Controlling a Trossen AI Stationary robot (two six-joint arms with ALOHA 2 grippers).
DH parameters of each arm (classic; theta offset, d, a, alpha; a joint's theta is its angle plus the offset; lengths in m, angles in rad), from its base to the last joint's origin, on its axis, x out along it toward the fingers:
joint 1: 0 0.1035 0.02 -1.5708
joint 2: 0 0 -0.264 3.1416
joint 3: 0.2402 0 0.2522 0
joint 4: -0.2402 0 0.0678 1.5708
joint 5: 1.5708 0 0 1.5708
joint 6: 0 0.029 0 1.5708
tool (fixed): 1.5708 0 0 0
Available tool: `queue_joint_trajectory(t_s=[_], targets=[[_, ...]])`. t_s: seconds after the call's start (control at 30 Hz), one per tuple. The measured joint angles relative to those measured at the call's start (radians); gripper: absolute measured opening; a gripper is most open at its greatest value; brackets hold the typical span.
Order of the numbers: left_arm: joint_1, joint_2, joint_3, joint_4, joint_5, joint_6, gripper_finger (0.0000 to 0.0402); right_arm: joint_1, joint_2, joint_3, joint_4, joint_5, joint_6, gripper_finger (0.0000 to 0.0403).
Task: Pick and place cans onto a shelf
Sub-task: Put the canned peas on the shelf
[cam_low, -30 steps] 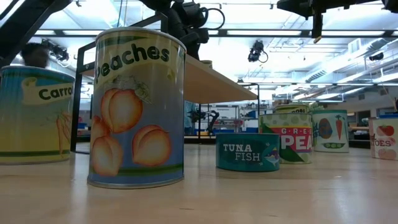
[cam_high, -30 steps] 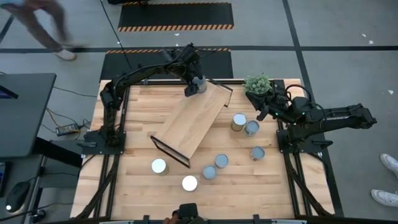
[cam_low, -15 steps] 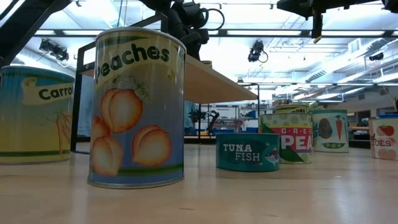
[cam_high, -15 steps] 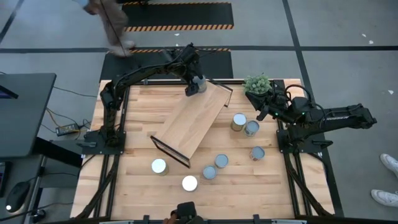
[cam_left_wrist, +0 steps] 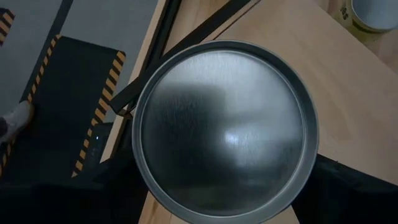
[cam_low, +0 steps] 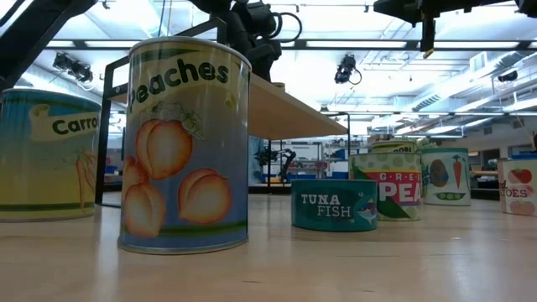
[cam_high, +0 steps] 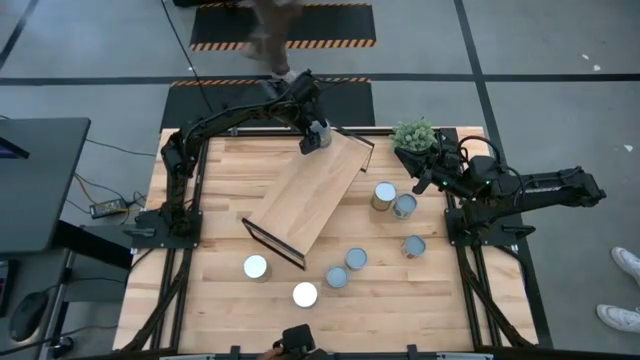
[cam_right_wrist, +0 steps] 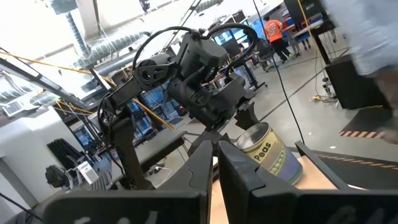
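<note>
My left gripper (cam_high: 315,138) is shut on a can over the far end of the shelf (cam_high: 310,195). The can's silvery top (cam_left_wrist: 224,127) fills the left wrist view, and its "Peas" label (cam_right_wrist: 266,154) shows in the right wrist view. The shelf is a long light-wood board standing on black frame ends (cam_low: 107,126), set slantwise on the table. Several other cans stand on the tabletop, among them two (cam_high: 385,192) (cam_high: 404,206) right of the shelf and two white-topped ones (cam_high: 256,267) (cam_high: 305,294) near the front. My right gripper (cam_high: 420,182) is shut and empty by the plant; it also shows in the right wrist view (cam_right_wrist: 216,163). My left gripper holds the peas can by its side wall near the top rim (cam_right_wrist: 249,134), pinched between the two fingers (cam_left_wrist: 339,186), which come from above and point down. The can sits tilted in the hold. I cannot tell whether its bottom touches the shelf board.
A small green plant (cam_high: 415,133) stands at the table's far right, next to my right gripper. A peaches can (cam_low: 185,147) and a carrots can (cam_low: 46,155) stand close to the low camera. A person moves on the floor beyond the far edge (cam_high: 270,20).
Both arms and the cans have kept still. A person has walked along the floor beyond the table's far edge, from left toward the middle.
</note>
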Motion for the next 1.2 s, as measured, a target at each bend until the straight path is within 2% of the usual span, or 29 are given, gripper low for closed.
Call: queue_joint_trajectory(t_s=[1.0, 1.1, 1.2], targets=[[0.002, 0.0, 0.0, 0.016, 0.036, 0.038, 0.0317, 0.0, 0.0, 0.0, 0.0, 0.0, 0.0, 0.0032], [0.004, 0.0, 0.0, 0.017, 0.042, 0.039, 0.0337, 0.0, 0.0, 0.0, 0.0, 0.0, 0.0, 0.0032], [0.007, -0.001, 0.0, 0.017, 0.042, 0.045, 0.0381, 0.0, 0.0, 0.0, 0.0, 0.0, 0.0, 0.0032]])
